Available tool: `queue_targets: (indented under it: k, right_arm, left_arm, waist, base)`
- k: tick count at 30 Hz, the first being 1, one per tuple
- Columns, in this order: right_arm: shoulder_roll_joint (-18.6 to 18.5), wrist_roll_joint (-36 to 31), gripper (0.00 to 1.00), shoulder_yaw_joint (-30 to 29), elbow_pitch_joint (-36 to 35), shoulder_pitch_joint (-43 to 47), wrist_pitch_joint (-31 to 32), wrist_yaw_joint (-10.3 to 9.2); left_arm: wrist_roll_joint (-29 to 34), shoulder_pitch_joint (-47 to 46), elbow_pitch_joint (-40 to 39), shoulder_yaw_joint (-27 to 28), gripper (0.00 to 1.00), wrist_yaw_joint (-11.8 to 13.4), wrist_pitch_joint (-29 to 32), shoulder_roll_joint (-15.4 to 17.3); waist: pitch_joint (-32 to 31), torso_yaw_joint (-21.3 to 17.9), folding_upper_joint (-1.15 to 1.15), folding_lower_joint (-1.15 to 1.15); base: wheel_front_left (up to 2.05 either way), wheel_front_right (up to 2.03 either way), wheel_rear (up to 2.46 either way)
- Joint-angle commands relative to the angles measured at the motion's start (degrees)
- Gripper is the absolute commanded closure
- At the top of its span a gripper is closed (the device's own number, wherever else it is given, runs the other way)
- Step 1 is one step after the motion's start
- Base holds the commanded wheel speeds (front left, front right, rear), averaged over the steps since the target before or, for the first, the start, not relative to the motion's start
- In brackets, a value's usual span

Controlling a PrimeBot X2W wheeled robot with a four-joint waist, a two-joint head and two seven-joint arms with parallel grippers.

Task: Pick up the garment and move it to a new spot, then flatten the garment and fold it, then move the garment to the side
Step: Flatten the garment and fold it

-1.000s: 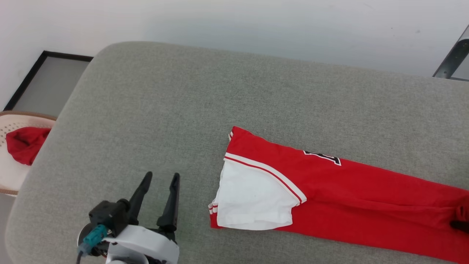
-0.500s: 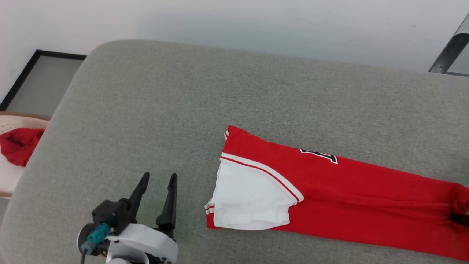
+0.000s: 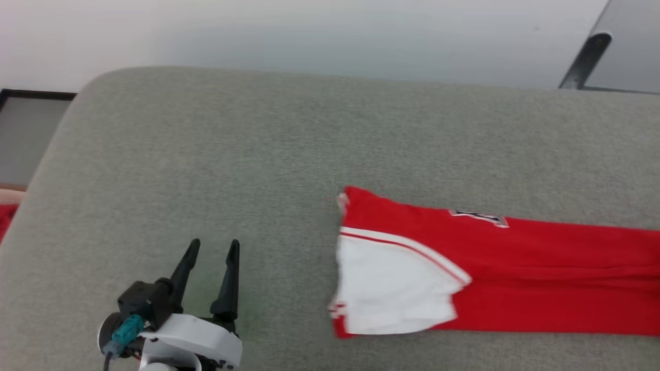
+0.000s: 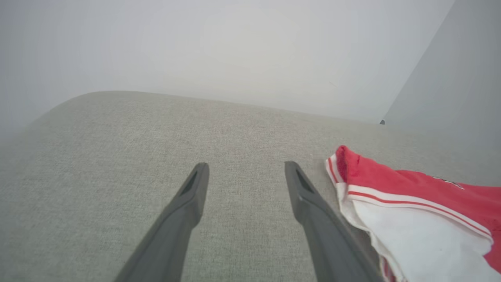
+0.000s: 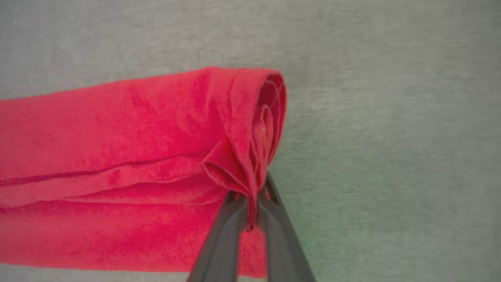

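Observation:
The garment point(image 3: 515, 273), a red jersey folded into a long band, lies across the grey padded table point(image 3: 232, 154), its white sleeve point(image 3: 392, 283) on top at the left end. In the right wrist view my right gripper point(image 5: 252, 196) is shut on a pinched fold at the garment's point(image 5: 117, 156) red end, which is lifted and curled. My left gripper point(image 3: 210, 250) stands open over bare table, left of the sleeve and apart from it. From the left wrist, its dark fingers point(image 4: 191, 196) point across the table with the garment's sleeve end point(image 4: 411, 219) just to their right.
The table's rounded left corner and far edge show, with a pale wall behind. A dark-framed panel point(image 3: 26, 134) sits beyond the left edge. A dark metal post point(image 3: 585, 56) stands at the upper right.
The head camera has turned, shifting the whole picture. The right gripper has shut on the garment's end. The left gripper stays open in about the same place.

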Motion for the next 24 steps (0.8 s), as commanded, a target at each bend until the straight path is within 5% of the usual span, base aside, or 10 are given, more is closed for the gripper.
queue_targets:
  k: [1,12,18,24]
  right_arm:
    - [-1.35,-0.42,1.0,-1.61,0.9,-0.1,-1.27,-0.09]
    - [-9.13,-7.22,1.0,-10.4,6.01,1.02,-9.15,-0.08]
    - [-5.23,-3.72,1.0,-10.37,2.62,0.06,-8.2,-0.07]
    - [-1.96,-0.18,1.0,-5.5,-12.38,4.57,-5.98,-0.05]
  left_arm:
    - [0.35,0.1,-0.38,0.4,0.0,0.17,-0.24,0.0]
    - [0.47,-2.19,-2.27,0.49,0.0,0.27,0.66,0.87]
    - [-0.1,-2.12,-2.05,0.09,0.0,0.19,1.05,0.67]
    - [-1.07,-0.44,-0.98,0.44,0.0,0.17,0.77,0.29]
  waist:
    - [1.56,-2.03,0.0,0.0]
    - [4.27,-5.79,0.0,0.0]
    - [3.33,-6.19,0.0,0.0]
    - [1.02,-5.53,0.0,0.0]
  base:
    - [0.0,0.0,0.0]
    - [0.0,0.0,0.0]
    - [0.0,0.0,0.0]
    - [0.0,0.0,0.0]
